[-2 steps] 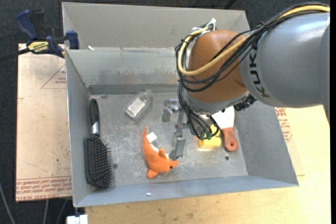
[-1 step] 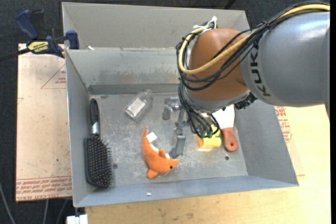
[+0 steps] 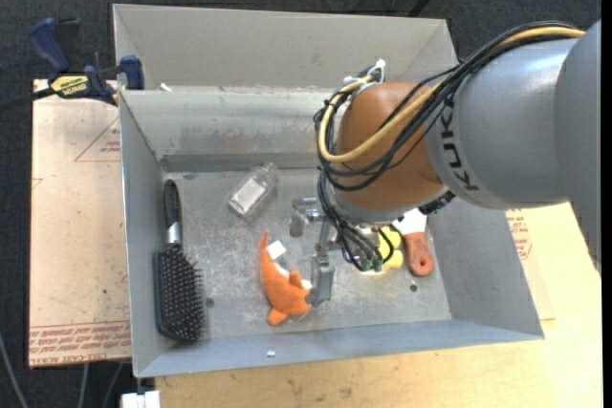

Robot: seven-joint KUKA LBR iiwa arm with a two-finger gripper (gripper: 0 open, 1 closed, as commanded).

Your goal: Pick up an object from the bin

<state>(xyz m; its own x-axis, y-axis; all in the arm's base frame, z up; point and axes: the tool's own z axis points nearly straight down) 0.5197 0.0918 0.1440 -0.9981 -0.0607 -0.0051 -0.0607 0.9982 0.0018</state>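
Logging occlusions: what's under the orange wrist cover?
A yellow-and-black thing peeks out, mostly covered; a red-orange piece lies beside it. Anything else there is hidden.

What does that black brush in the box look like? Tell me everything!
The black plastic hairbrush lies flat on the floor of the grey metal bin, close along its left wall. Its thin, shiny handle points toward the far wall. Its wide oval head lies near the front wall, and its many short bristles seem to face up. It lies by itself, with none of the other things touching it, and the robot arm is off to its right.
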